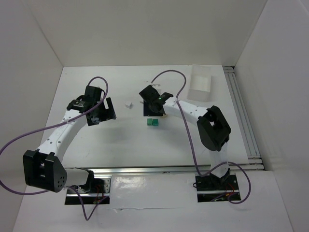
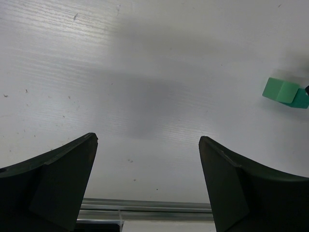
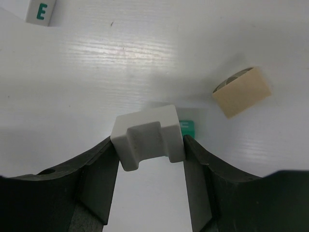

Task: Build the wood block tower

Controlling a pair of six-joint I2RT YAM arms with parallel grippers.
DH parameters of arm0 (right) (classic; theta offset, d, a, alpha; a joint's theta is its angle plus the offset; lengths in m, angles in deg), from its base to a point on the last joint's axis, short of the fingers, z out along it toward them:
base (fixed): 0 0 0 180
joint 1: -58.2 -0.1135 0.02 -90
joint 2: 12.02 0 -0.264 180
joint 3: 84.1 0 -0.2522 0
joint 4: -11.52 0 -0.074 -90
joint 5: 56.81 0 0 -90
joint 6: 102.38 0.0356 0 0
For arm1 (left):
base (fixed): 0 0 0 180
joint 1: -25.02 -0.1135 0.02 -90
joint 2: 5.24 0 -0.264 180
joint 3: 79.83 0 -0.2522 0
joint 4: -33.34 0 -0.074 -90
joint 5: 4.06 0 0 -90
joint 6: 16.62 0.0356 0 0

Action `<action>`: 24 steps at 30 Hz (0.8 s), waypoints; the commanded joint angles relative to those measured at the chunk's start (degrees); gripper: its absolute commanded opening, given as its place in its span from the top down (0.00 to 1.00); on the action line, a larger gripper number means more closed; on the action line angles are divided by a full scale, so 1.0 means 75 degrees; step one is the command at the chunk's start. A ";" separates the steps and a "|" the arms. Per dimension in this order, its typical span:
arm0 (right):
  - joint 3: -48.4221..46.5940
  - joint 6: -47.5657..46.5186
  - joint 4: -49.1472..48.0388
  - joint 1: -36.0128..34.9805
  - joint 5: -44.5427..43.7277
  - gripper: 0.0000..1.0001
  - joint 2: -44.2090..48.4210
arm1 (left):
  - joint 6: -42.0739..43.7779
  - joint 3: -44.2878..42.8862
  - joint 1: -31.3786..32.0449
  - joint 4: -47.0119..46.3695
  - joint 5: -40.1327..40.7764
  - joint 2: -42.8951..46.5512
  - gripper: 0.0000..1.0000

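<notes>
Our right gripper point(image 3: 148, 151) is closed partway on a pale grey-white notched block point(image 3: 147, 135). Its two dark fingers point(image 3: 99, 179) press the block's left and right sides, and the notch faces the wrist camera. At the block's lower right edge, a corner of one of the teal-green cubes point(image 3: 187, 128) peeks out from behind it. We cannot tell whether the held block touches that cube or hangs above it. Up and to the right, apart from both, a tan wooden piece point(image 3: 241, 92) lies tilted on the white table point(image 3: 120, 63), and its far edge looks curved. In the upper left corner of the same view sits a white tile with a green letter E point(image 3: 41, 10), cut off by the frame. In the overhead view, this gripper sits just left of centre, and the teal-green cubes point(image 1: 153, 123) lie side by side on the table just below it in the picture. A clear plastic tray point(image 1: 200, 83) stands toward the upper right, near the back wall. Our left gripper point(image 2: 147, 140) is spread wide, with only bare table between its fingers. In its wrist view the green cubes show at the right edge. Overhead it sits in the left half of the frame, well apart from the cubes.
</notes>
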 commanded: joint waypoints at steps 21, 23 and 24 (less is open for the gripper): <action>0.0229 0.0920 0.0174 -0.0378 -0.0512 0.49 -0.0008 | 0.0037 -0.0066 0.0027 -0.0091 -0.0038 0.0063 0.00; 0.0299 0.0990 0.0245 -0.0378 -0.0512 0.49 -0.0008 | 0.0037 -0.0066 0.0027 -0.0091 -0.0038 0.0063 0.00; 0.0299 0.0991 0.0245 -0.0447 -0.0512 0.49 -0.0008 | 0.0037 -0.0066 0.0027 -0.0091 -0.0038 0.0063 0.00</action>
